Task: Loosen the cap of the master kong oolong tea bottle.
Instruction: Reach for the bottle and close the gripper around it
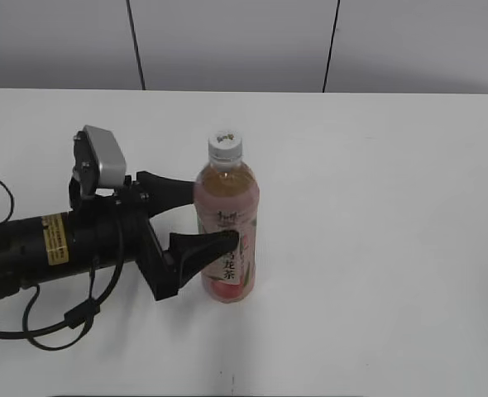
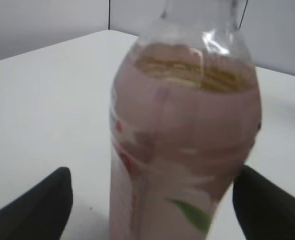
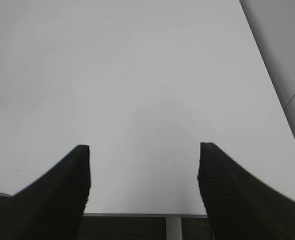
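Left arm (image 1: 37,244): black, lying low along the bench from the left edge of the exterior view, yellow sticker on its body, grey camera box on top, black cables looping beside it.
Left hand (image 1: 203,217): fingers spread wide, one on each side of the bottle at label height; far finger tip at the bottle's shoulder, near finger (image 1: 198,252) laid across the lower label; contact not certain. In the left wrist view, left finger clearly off the bottle with white bench showing in the gap, right finger at the bottle's edge.
Bottle (image 1: 227,227): upright on the bench a little left of the middle, between the spread fingers, amber tea filling it up to the neck, pink-and-white label with dark characters running down. Blurred and very close in the left wrist view (image 2: 185,145).
Cap (image 1: 225,145): white, ribbed, seated on the bottle's neck, small dark mark on top, nothing touching it.
Bench (image 1: 393,207): white, grey wall panels behind.
Right hand (image 3: 143,187): seen only in its own wrist view, two black fingers well apart, holding nothing, above bare white bench near its front edge.
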Controlling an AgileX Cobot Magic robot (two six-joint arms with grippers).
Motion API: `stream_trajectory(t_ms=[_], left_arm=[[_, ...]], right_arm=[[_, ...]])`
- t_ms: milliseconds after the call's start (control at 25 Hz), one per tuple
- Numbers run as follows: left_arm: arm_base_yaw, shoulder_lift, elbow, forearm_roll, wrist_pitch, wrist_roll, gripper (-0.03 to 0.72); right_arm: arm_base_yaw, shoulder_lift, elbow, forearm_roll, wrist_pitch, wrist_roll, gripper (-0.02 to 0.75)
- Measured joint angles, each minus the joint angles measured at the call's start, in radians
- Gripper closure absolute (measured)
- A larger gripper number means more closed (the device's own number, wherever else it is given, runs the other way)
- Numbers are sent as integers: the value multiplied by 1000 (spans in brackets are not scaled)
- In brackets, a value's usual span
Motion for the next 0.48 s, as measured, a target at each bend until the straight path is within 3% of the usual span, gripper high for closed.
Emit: stream_trajectory(t_ms=[480], left_arm=[[-2,0,-115,96,0,-114,96]], right_arm=[[0,0,0,0,0,0,225]])
